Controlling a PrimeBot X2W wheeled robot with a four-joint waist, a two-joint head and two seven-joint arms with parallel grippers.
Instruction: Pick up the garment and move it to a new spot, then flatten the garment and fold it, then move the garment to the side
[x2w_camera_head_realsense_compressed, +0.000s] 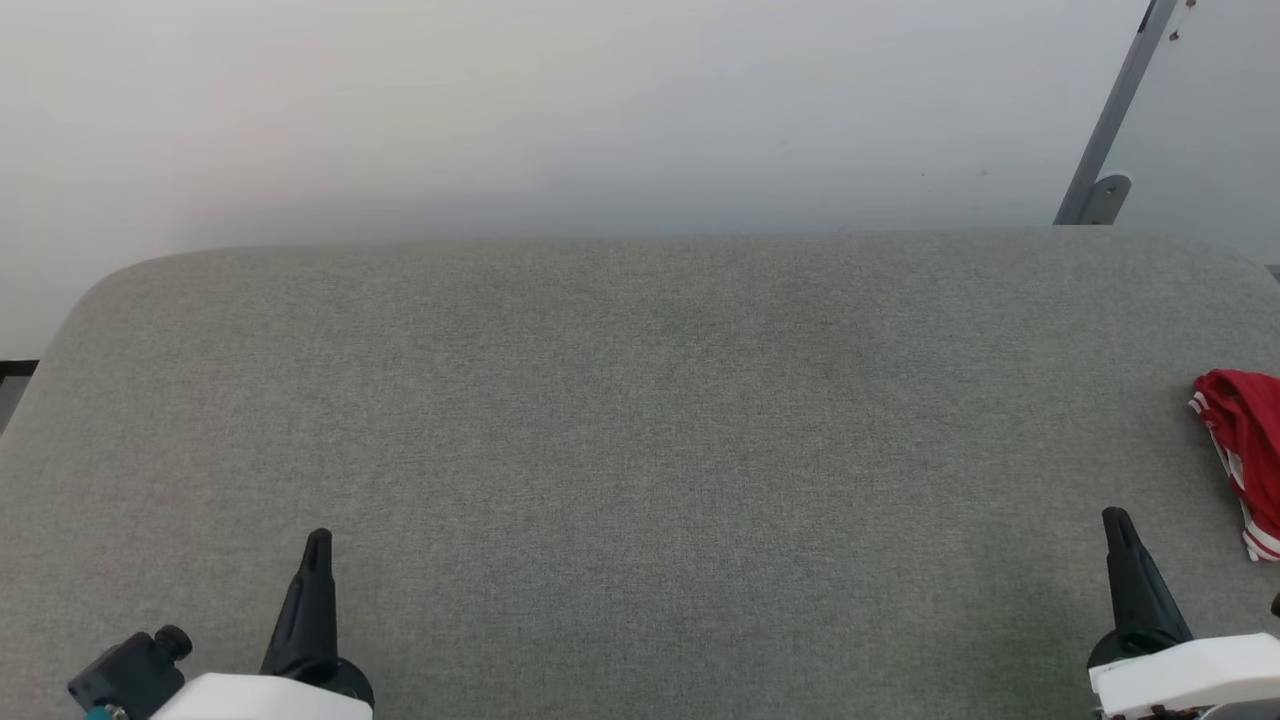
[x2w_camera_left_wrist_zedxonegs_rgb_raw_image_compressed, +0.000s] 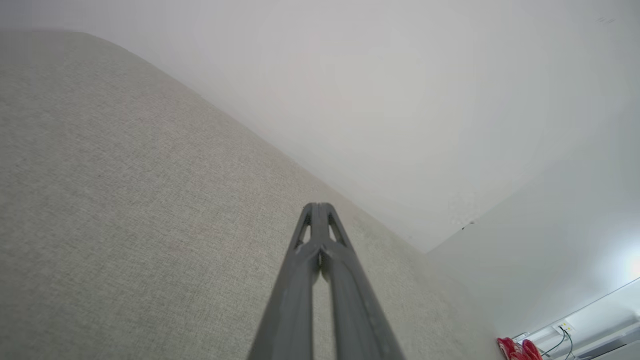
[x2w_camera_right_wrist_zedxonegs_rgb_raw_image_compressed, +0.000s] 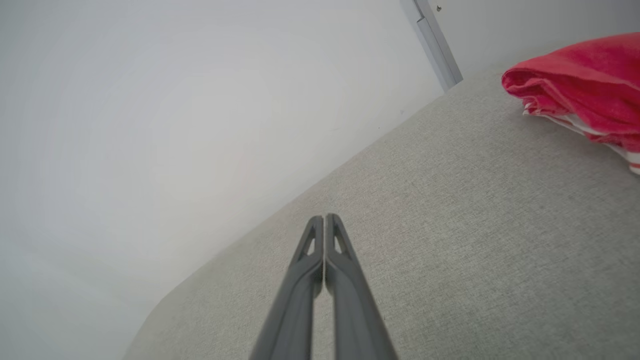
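Left claw (x2w_camera_head_realsense_compressed: 318, 548) and right claw (x2w_camera_head_realsense_compressed: 1117, 525) are both pressed together, holding nothing. At the right edge of the grey pad (x2w_camera_head_realsense_compressed: 640, 400) lies the shirt (x2w_camera_head_realsense_compressed: 1243, 425), bunched up. It looks soft, light and floppy; pinch a raised red fold

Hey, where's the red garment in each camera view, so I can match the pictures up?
Head view: garment at the right edge, mid-height, cut off by the frame.
Left wrist view: garment small in the bottom right corner.
Right wrist view: garment bunched at the upper right.
Shared landmark: the grey padded surface it lies on, meeting the white wall.
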